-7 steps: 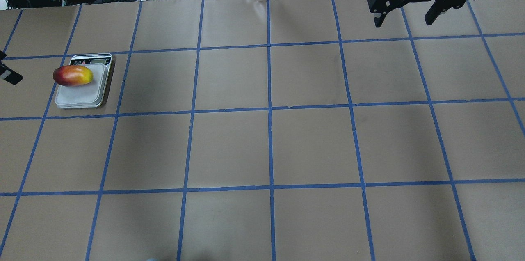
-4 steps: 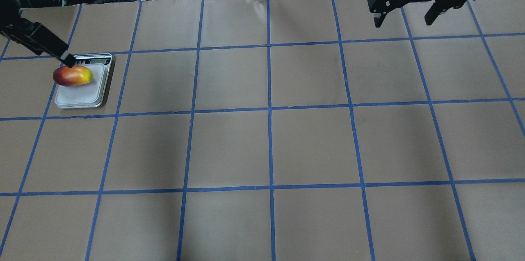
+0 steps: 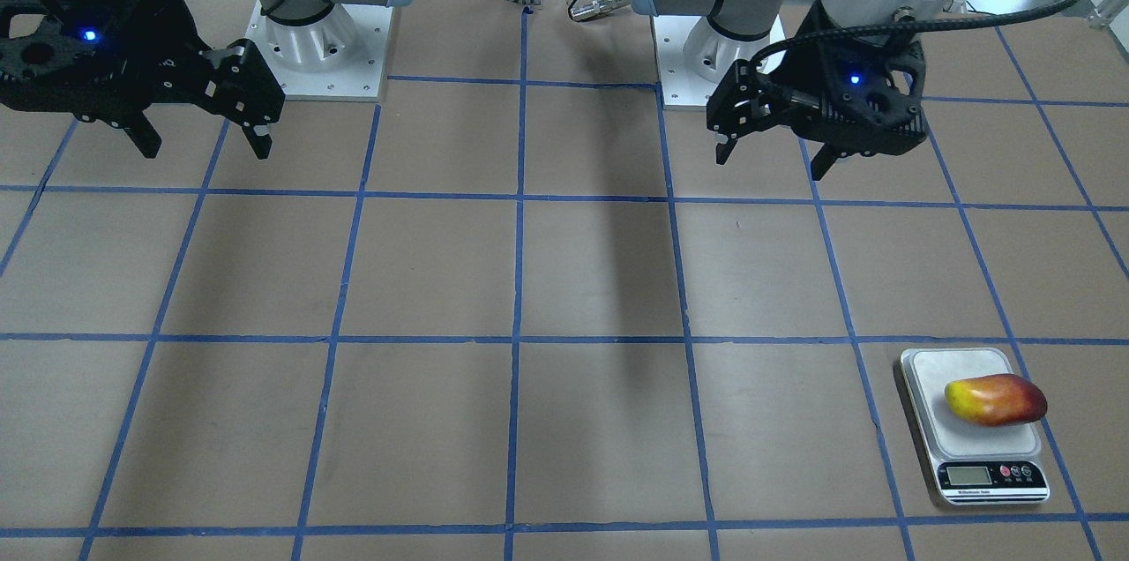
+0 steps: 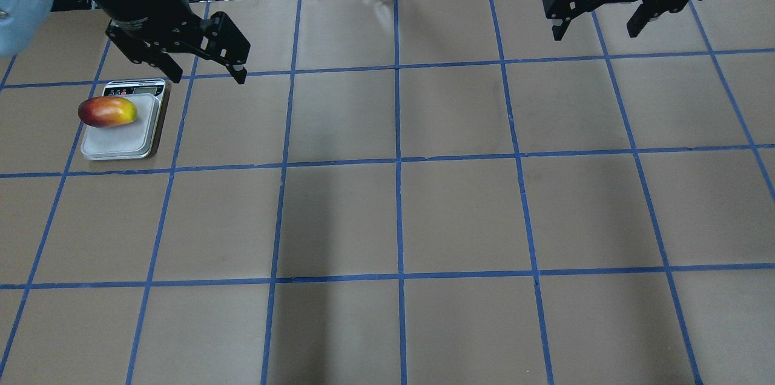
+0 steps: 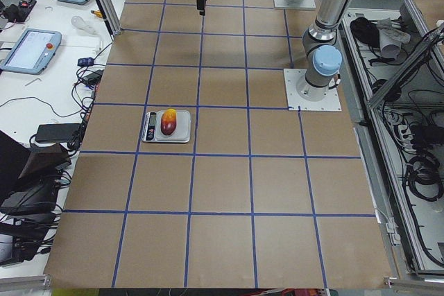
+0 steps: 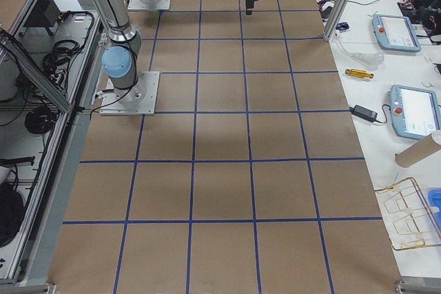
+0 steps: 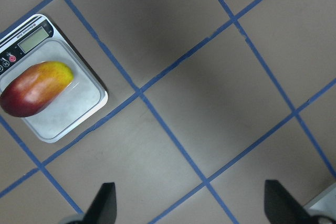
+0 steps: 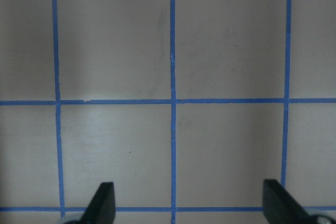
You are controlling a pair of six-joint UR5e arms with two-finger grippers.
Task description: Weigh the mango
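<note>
So, mango (image 4: pixel 108 111): lying on its side on the kitchen scale (image 4: pixel 121 144); it rests across the platform at the end nearest the display; red end towards the worktop's left edge and just overhanging the platform's rim, yellow end towards the middle of the platform
Kitchen scale: flat on the worktop (image 4: pixel 460 215) near the far left corner, display end towards the far edge; the reading is too small to make out
Left gripper (image 4: pixel 208 78): fingers spread wide with nothing between them; it hangs well above the left half of the worktop, clear of the scale and the mango, touching neither
Right gripper (image 4: pixel 595 33): also spread wide and empty; raised over the right half of the worktop, well apart from the scale
Worktop: covered in brown paper, marked into squares by blue tape
Left wrist view: scale and mango sit in its upper left corner, both fingertips over bare paper
</note>
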